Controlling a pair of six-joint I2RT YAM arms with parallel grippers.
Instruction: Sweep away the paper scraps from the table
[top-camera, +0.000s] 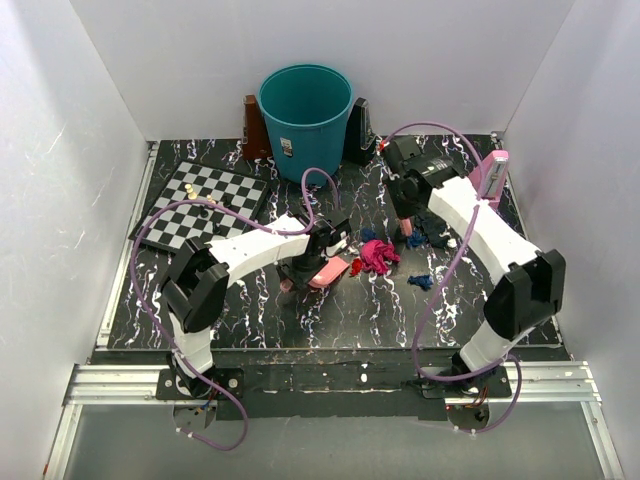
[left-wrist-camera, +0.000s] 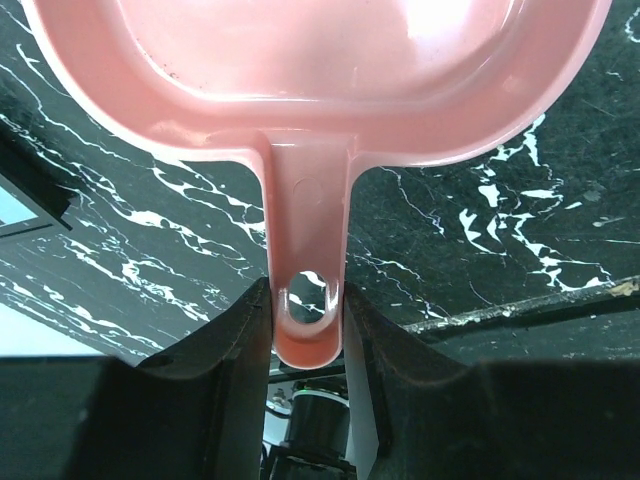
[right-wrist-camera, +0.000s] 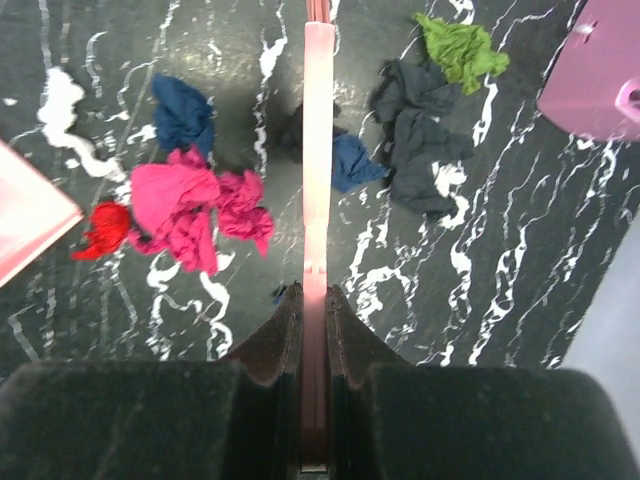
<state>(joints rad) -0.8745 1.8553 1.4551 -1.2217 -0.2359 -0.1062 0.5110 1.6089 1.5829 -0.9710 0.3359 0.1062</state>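
Paper scraps look light and soft, push not pinch, 3 o'clock of dustpan; left gripper pinches its handle, right gripper clamps pink blade.

A teal bin stands against the back wall, a brown object and a black one flanking it. Further left lies a chessboard, with a few small pieces on it.

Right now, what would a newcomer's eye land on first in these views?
Probably the teal bin at the back centre, then the bright scraps clustered on the table between the arms. The left pincer grips a pink dustpan by its handle just left of the cluster; the right pincer holds a thin pink tool over it.
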